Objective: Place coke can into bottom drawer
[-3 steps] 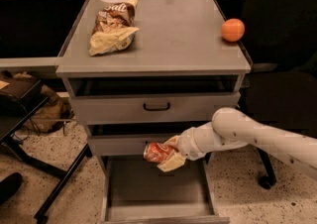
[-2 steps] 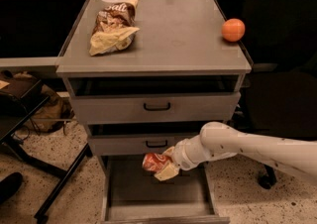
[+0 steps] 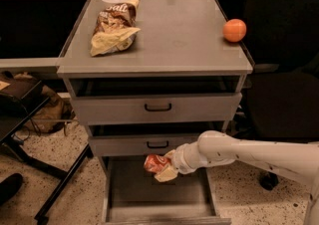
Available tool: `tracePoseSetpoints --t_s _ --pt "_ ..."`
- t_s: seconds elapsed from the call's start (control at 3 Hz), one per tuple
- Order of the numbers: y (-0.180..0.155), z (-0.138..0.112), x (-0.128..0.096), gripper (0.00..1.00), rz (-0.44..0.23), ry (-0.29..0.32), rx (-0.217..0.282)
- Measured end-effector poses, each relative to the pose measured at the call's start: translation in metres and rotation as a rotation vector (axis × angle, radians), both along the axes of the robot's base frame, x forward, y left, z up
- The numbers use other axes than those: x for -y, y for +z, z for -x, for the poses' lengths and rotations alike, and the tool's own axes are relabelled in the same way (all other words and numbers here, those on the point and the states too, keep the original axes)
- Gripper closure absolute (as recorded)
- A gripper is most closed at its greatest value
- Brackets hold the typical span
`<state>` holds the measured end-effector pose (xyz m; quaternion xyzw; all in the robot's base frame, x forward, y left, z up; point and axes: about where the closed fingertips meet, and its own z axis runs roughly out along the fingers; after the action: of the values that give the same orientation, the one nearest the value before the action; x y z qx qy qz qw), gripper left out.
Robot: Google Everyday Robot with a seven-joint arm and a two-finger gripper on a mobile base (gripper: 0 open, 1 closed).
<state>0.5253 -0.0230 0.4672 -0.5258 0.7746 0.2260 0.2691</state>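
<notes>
Coke can clasped in tool, over bottom drawer (open), speckled floor.

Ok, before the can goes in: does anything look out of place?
Only the orange, sitting close to the right edge of the cabinet top, where it could roll off. The gripper holds the can over the open bottom drawer.

Arm stretched out low, end effector gripping coke can
</notes>
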Motion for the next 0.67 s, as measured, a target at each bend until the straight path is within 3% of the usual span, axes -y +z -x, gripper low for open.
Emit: tracePoseSetpoints --t_s 0.33,0.67 --pt "-0.02 -0.006 -0.002 1.0 -0.01 -0.005 -0.01" --pt "-0.062 -0.032 0.003 1.0 -0.056 -0.057 0.018"
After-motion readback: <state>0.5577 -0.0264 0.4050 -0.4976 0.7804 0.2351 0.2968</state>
